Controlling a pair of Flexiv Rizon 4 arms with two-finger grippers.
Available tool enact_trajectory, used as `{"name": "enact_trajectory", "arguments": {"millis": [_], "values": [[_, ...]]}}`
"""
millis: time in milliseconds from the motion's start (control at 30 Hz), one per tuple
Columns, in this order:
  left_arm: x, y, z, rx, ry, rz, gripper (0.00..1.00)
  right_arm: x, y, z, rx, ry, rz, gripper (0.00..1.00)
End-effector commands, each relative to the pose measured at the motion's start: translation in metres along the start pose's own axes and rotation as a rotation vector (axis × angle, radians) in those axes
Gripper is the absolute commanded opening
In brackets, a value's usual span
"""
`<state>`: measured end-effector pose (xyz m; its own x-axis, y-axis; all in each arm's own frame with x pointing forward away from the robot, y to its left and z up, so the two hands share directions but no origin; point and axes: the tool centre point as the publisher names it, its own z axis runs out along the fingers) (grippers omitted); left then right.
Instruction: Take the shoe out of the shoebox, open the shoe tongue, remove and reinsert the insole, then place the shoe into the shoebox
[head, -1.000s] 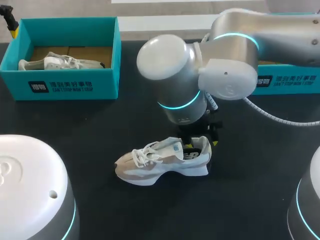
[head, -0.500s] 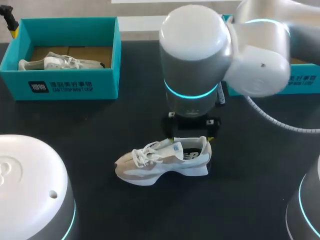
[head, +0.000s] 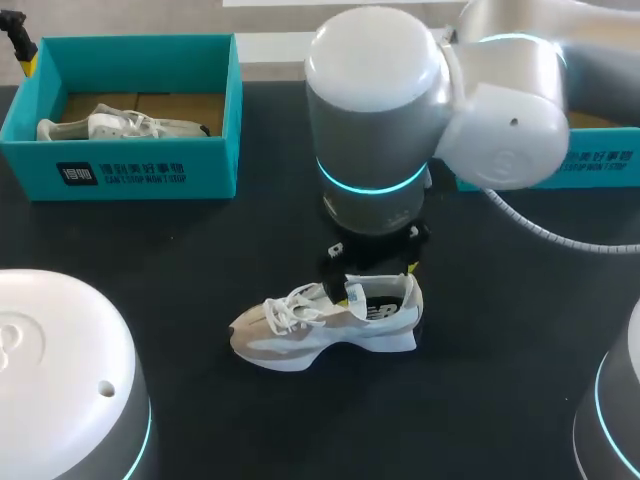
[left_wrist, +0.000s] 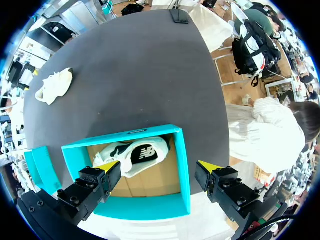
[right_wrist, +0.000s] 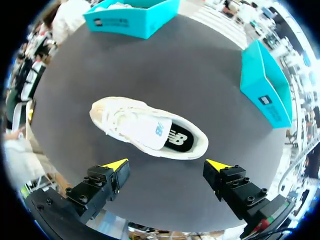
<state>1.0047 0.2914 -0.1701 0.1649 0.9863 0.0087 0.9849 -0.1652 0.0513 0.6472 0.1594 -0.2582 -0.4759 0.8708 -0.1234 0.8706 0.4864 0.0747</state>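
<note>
The shoe (head: 325, 325) is being left on the table (head: 500, 350), well apart from the shoebox (head: 150, 170), tongue seemingly raised: 2 steps are judged done. The right gripper (right_wrist: 166, 164) is being held spread and empty above the shoe, and the left gripper (left_wrist: 158, 165) likewise, well away from it. Insole work and boxing remain.

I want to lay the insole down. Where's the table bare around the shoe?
Bare table lies between the shoe and the far-left shoebox, and in front of the shoe. Crowded around its heel, where the right gripper hangs.
</note>
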Motion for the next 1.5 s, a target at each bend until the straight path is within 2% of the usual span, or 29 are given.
{"name": "enact_trajectory", "arguments": {"millis": [33,333,400,467,500,633,767,933,1000,1033,1067,1133,1200,1333,1500], "values": [[0.0,0.0,0.0,-0.001,0.002,0.001,1.0,0.002,0.005,0.002,0.057,0.009,-0.344,1.0],[0.0,0.0,0.0,-0.001,0.002,0.001,1.0,0.002,0.005,0.002,0.057,0.009,-0.344,1.0],[0.0,0.0,0.0,-0.001,0.002,0.001,1.0,-0.003,0.001,0.002,-0.027,0.101,-0.371,1.0],[0.0,0.0,0.0,-0.001,0.002,0.001,1.0,-0.008,-0.001,0.0,-0.074,0.165,-0.406,1.0],[0.0,0.0,0.0,-0.001,0.002,0.001,1.0,-0.013,-0.003,-0.001,-0.09,0.173,-0.403,1.0],[0.0,0.0,0.0,-0.001,0.002,0.001,1.0,-0.02,-0.005,-0.001,-0.111,0.227,-0.539,1.0],[0.0,0.0,0.0,-0.001,0.002,0.001,1.0,-0.028,-0.008,0.0,-0.165,0.259,-0.672,1.0],[0.0,0.0,0.0,-0.001,0.002,0.001,1.0,-0.037,-0.011,0.005,-0.278,0.306,-0.864,1.0],[0.0,0.0,0.0,-0.001,0.002,0.001,1.0,-0.038,-0.012,0.008,-0.316,0.291,-0.955,1.0],[0.0,0.0,0.0,-0.001,0.002,0.001,1.0,-0.039,-0.013,0.01,-0.357,0.343,-0.983,1.0],[0.0,0.0,0.0,-0.001,0.002,0.001,1.0,-0.04,-0.013,0.011,-0.375,0.348,-1.025,1.0],[0.0,0.0,0.0,-0.001,0.002,0.001,1.0,-0.04,-0.012,0.014,-0.391,0.327,-1.051,1.0],[0.0,0.0,0.0,-0.001,0.002,0.001,1.0,-0.042,-0.01,0.014,-0.474,0.363,-1.044,1.0],[0.0,0.0,0.0,-0.001,0.002,0.001,1.0,-0.046,-0.008,0.019,-0.413,0.336,-1.084,1.0],[0.0,0.0,0.0,-0.001,0.002,0.001,1.0,-0.046,-0.008,0.019,-0.413,0.336,-1.084,1.0]]}}
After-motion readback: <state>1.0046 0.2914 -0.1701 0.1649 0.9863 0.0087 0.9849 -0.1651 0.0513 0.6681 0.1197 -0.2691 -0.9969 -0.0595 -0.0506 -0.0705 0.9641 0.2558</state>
